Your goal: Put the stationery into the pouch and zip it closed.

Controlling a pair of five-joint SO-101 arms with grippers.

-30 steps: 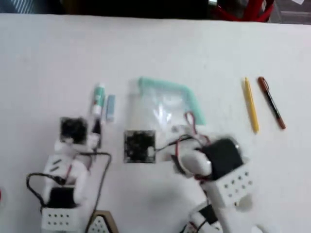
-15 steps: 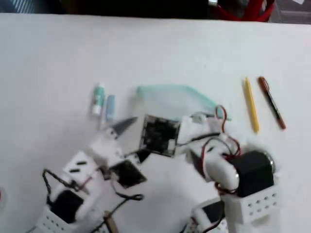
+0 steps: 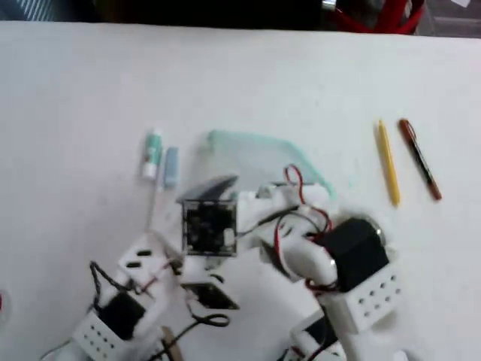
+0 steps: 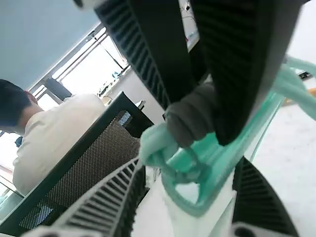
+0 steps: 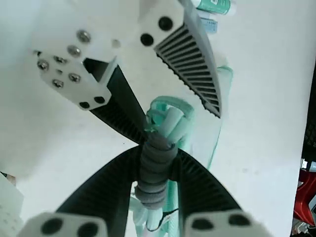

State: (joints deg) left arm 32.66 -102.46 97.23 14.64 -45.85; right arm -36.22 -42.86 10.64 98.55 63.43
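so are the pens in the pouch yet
out: the yellow pen and brown pen lie on the table, apart from the pouch

A white table [image 3: 75,90] lies under bright, even light, its top plain and matt. Past the table's far edge runs a dark strip [image 3: 188,9] of the room. Behind the table's far right corner stands the red tubing [image 3: 376,15] of some frame, and behind its far left corner is something with pale blue stripes [image 3: 19,9]. In the left wrist view, away from the table, stands a chair [image 4: 94,163] with a black mesh back. Beyond it is a row of large, dark-framed windows [image 4: 94,69], white with daylight. They adjoin a plain blue-grey surface [image 4: 39,29], wall or ceiling, which one is unclear.
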